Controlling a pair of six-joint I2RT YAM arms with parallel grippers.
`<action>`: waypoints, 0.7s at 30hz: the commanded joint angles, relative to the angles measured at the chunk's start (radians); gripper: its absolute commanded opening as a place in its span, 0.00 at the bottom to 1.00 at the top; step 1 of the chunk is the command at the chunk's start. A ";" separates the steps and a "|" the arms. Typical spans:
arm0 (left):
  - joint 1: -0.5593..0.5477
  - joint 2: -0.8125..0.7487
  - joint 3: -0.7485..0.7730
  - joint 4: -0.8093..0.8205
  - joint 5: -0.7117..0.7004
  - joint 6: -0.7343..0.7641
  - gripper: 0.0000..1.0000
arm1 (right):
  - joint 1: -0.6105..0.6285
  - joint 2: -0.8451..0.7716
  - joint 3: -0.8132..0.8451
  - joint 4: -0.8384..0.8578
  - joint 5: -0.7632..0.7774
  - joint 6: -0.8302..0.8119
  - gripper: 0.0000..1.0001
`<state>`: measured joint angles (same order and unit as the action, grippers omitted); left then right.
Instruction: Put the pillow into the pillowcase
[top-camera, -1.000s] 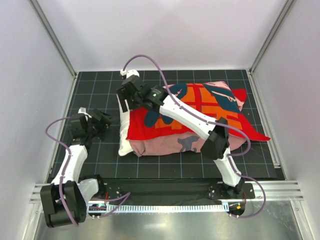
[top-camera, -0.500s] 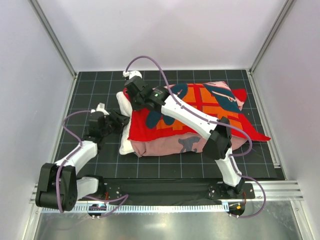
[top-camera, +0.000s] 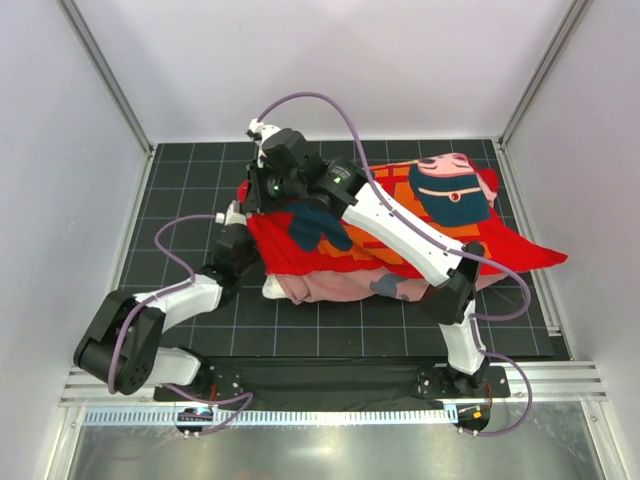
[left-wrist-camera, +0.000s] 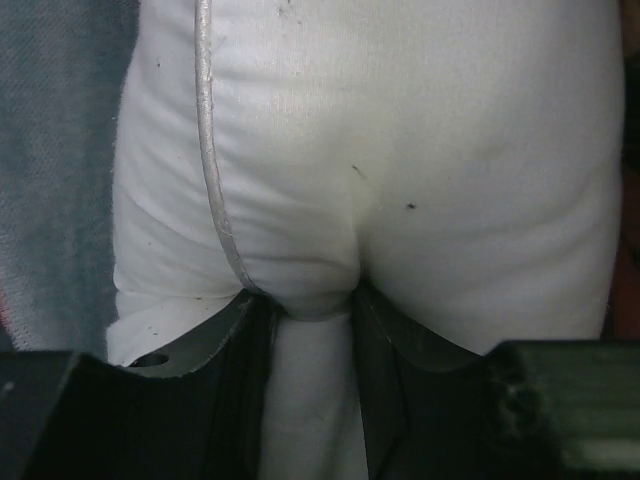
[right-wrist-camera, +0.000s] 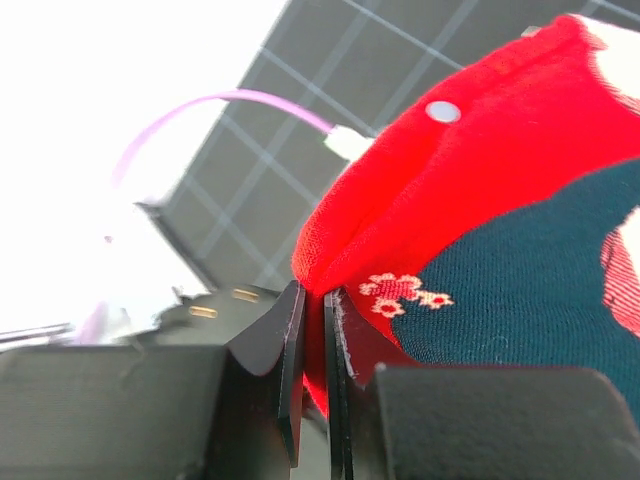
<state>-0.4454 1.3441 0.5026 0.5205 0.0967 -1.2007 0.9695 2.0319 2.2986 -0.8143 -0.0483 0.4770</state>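
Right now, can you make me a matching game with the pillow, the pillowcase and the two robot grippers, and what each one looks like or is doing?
Things:
1. pillow
2. pillowcase
3. left gripper
4. right gripper

Clues:
A. pinches an edge of red cloth
B. plain white with tiny dark specks
C. pinches a fold of white fabric
D. red with cartoon faces and dark blue hair

Right pairs: 1-B, 2-D, 3-C, 4-A.
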 joint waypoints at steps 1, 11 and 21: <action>-0.117 0.027 0.088 0.206 -0.078 -0.053 0.40 | 0.057 -0.102 0.090 0.253 -0.252 0.141 0.04; -0.252 0.325 0.283 0.371 -0.317 -0.201 0.40 | 0.063 -0.188 0.116 0.339 -0.300 0.250 0.04; -0.294 0.454 0.369 0.472 -0.331 -0.004 0.47 | -0.010 -0.382 -0.106 0.352 -0.294 0.229 0.04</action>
<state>-0.6945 1.8580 0.8413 0.9802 -0.2928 -1.2938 0.9306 1.8290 2.2528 -0.8524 -0.0784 0.6090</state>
